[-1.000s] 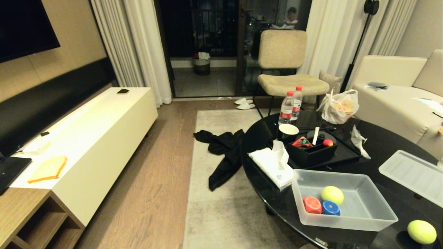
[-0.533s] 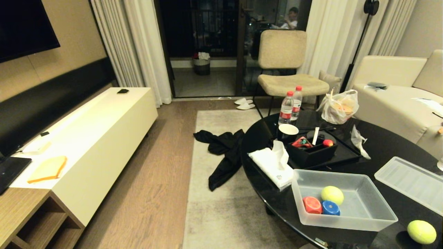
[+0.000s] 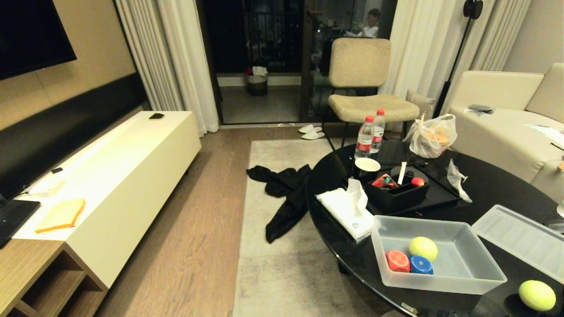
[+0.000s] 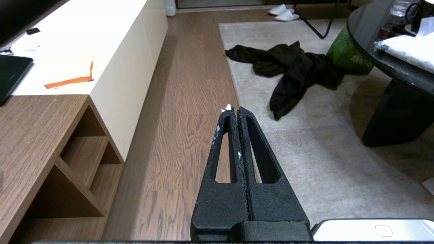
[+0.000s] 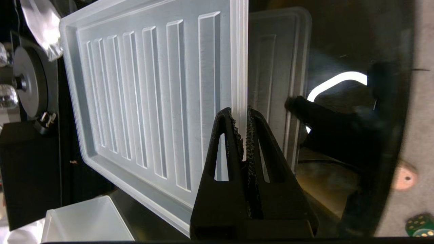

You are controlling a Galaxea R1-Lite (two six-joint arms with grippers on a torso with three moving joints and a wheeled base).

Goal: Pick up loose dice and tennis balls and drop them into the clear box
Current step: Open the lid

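The clear box (image 3: pixel 445 285) stands on the black round table (image 3: pixel 335 176) near its front edge. Inside lie a tennis ball (image 3: pixel 423 248), a red die (image 3: pixel 397 260) and a blue die (image 3: pixel 421 264). Another tennis ball (image 3: pixel 536 295) lies loose on the table to the right of the box. The ribbed lid (image 3: pixel 520 241) hangs tilted beside the box, my right gripper (image 5: pixel 241 113) shut on its rim (image 5: pixel 239 67). A dark green die (image 5: pixel 419 225) lies on the rug past the table's edge. My left gripper (image 4: pixel 234 110) is shut and parked over the floor.
A black tray (image 3: pixel 396 198) of small items, a tissue pack (image 3: pixel 346 209), a cup (image 3: pixel 367 166), two water bottles (image 3: pixel 365 137) and a plastic bag (image 3: pixel 432 136) crowd the table's far side. A black garment (image 3: pixel 286 193) lies on the rug. A chair (image 3: pixel 361 88) stands behind the table, a long cabinet (image 3: pixel 132 176) left.
The lid has come down and leftward, closer to the clear box. The box, balls and dice have stayed put.
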